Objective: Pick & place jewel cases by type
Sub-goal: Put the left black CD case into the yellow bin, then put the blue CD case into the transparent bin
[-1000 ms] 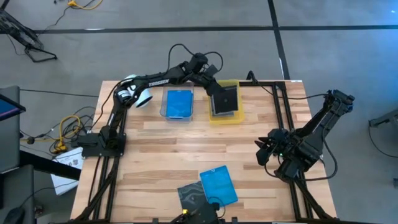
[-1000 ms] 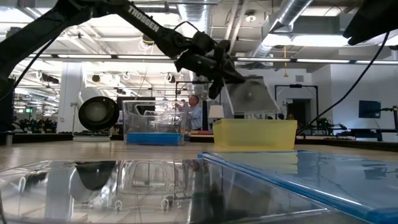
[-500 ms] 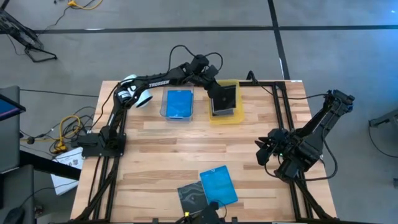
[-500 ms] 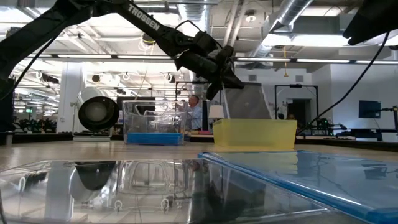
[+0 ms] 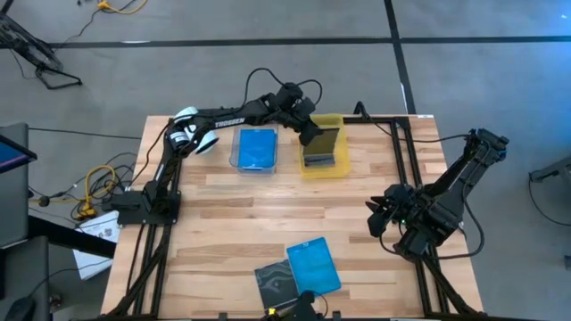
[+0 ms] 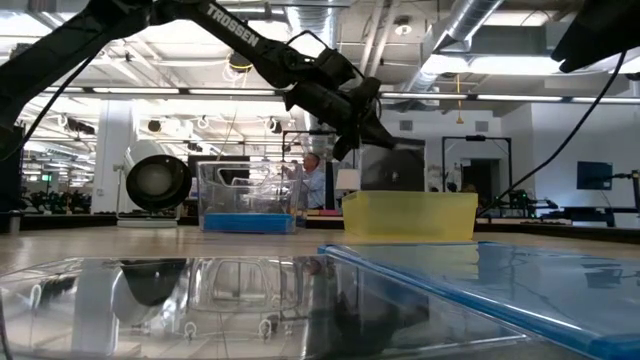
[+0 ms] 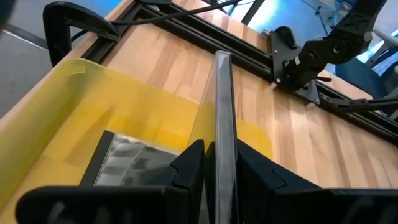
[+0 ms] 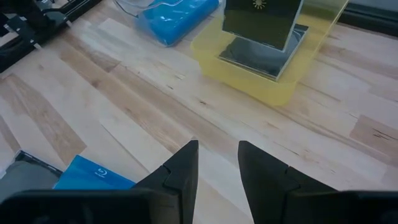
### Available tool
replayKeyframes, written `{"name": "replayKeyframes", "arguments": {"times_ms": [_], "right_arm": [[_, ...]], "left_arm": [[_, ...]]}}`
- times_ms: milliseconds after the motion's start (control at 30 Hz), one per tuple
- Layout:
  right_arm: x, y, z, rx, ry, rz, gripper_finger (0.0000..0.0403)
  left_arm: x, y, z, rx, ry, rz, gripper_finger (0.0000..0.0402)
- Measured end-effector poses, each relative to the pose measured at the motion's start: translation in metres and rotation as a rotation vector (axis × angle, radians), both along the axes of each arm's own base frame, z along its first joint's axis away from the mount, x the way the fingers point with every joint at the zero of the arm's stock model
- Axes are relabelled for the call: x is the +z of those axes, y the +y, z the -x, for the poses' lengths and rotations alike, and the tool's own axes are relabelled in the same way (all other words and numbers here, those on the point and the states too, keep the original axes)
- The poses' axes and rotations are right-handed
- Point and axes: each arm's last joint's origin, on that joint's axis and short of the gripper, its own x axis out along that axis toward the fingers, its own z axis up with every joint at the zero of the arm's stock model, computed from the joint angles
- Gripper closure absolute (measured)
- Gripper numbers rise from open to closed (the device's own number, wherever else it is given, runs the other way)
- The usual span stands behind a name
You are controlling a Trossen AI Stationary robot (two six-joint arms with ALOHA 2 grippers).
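Observation:
My left gripper (image 5: 309,130) is over the yellow tray (image 5: 336,169) at the far side, shut on a dark grey jewel case (image 8: 262,22) that stands almost upright in the tray. Another dark case (image 8: 264,56) lies flat on the tray's floor. The clear tray (image 5: 256,150) to the left holds blue cases. A blue jewel case (image 5: 314,265) and a dark one (image 5: 274,281) lie flat at the near edge. My right gripper (image 5: 379,217) hangs open over the table's right part, with nothing between its fingers. My left gripper pinches the dark case's two flat faces (image 7: 221,134) between its two fingers, near the upper edge. The fingers slant down from the table's far left. The case stands nearly on edge, its lower edge down inside the yellow tray. Whether it touches the case below, I cannot tell.
A white roll (image 5: 192,134) lies at the far left, beside the clear tray. Black frame rails (image 5: 419,152) run along the table's right and far sides. Bare wood lies between the trays and the cases at the near edge.
My left gripper has rolled and sunk a little over the yellow tray. The dark case has tipped from a slant to nearly upright, and its lower edge has gone down behind the tray wall.

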Motion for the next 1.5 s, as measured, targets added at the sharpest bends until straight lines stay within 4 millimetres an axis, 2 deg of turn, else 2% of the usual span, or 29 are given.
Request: {"name": "replayKeyframes", "arguments": {"times_ms": [367,667,1100,1267,1500], "right_arm": [[0.0,0.0,0.0,0.0,0.0,0.0,0.0294],[0.0,0.0,0.0,0.0,0.0,0.0,0.0294],[0.0,0.0,0.0,0.003,0.003,0.0,0.0294],[0.0,0.0,0.001,0.003,0.005,0.002,0.0294],[0.0,0.001,0.0,0.008,0.0,-0.004,0.0294]], "left_arm": [[-0.001,-0.003,-0.001,-0.002,0.012,0.012,0.0328],[-0.019,-0.011,-0.01,-0.007,0.048,0.071,0.0328],[-0.016,-0.009,-0.011,0.049,0.04,0.004,0.0328],[0.006,-0.009,-0.016,0.012,-0.017,0.005,0.0328],[0.061,-0.02,-0.019,-0.114,-0.041,0.036,0.0328]]}}
